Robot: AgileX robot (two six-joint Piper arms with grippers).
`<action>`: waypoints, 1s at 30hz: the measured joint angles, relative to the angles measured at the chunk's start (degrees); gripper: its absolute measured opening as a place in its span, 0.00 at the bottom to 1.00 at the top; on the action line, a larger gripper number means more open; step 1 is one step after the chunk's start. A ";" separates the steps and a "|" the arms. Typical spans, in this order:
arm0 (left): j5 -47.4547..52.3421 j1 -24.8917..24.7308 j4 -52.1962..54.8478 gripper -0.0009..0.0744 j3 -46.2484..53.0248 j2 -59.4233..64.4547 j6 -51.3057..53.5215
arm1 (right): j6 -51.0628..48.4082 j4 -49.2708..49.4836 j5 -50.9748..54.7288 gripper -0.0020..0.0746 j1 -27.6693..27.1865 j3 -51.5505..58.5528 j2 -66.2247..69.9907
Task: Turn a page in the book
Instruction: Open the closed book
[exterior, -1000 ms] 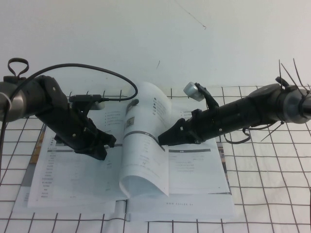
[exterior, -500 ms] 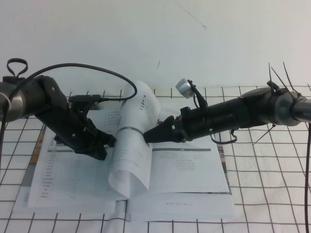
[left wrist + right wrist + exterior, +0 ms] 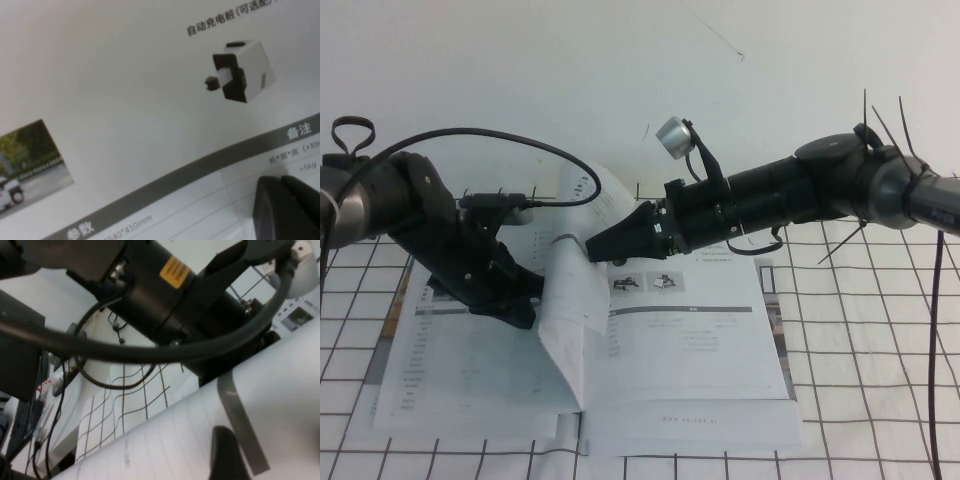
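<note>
The book (image 3: 700, 340) lies open on the gridded table. One page (image 3: 570, 320) stands up near the spine, curved and leaning toward the left half. My right gripper (image 3: 592, 246) is open, its pointed tip against the page's right face. In the right wrist view one finger (image 3: 227, 455) lies against the page (image 3: 280, 405) beside its grey bar. My left gripper (image 3: 520, 305) is shut and rests on the book's left page, just left of the standing page. In the left wrist view its fingertips (image 3: 287, 210) press on a printed page (image 3: 125, 100) below a grey bar.
The white cloth with a black grid (image 3: 880, 380) covers the table round the book. A white wall (image 3: 620, 80) rises close behind. A black cable (image 3: 500, 135) arcs over the left arm. The left arm (image 3: 150, 285) fills the background of the right wrist view.
My right gripper has moved left and up, pushing the page from over the right half to upright and leaning left. The right-hand page beneath now shows. The left gripper has stayed put.
</note>
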 joint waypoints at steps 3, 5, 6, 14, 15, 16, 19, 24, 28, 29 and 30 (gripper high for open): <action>1.37 0.00 2.40 0.01 -1.16 -1.37 0.00 | 0.53 -0.24 0.23 0.53 0.11 -0.57 0.00; 2.80 0.00 4.67 0.01 -2.95 -2.73 0.00 | 0.77 -0.51 0.36 0.53 0.19 -0.70 0.00; 3.49 0.00 5.81 0.01 -3.85 -3.35 -0.28 | 0.74 -0.63 0.36 0.53 0.19 -0.74 0.00; 11.61 -0.19 12.79 0.01 -15.77 -9.49 -5.37 | 1.17 -0.95 0.95 0.53 0.39 -0.83 0.00; 12.68 -0.19 12.48 0.01 -17.12 -10.36 -5.52 | 1.17 -0.95 0.99 0.53 0.39 -0.83 0.00; 13.46 -0.19 11.65 0.01 -18.05 -10.98 -5.52 | 1.17 -0.95 0.99 0.53 0.39 -0.83 0.00; 15.26 -0.25 5.96 0.01 -19.58 -13.27 -3.68 | 1.17 -0.95 0.99 0.53 0.39 -0.83 0.00; 18.84 -1.35 -2.89 0.01 -19.71 -16.52 2.16 | 1.17 -0.44 0.35 0.53 0.39 -0.83 0.00; 22.35 -5.21 -3.51 0.01 -19.70 -17.89 7.01 | 0.55 -0.34 -0.12 0.53 0.39 -0.83 0.00; 23.56 -6.75 -3.51 0.01 -19.70 -18.03 8.23 | 0.36 -0.21 -0.23 0.53 0.39 -0.83 0.00; 24.43 -8.50 -3.51 0.01 -19.70 -18.03 9.17 | 0.24 -0.20 -0.23 0.53 0.39 -0.83 0.00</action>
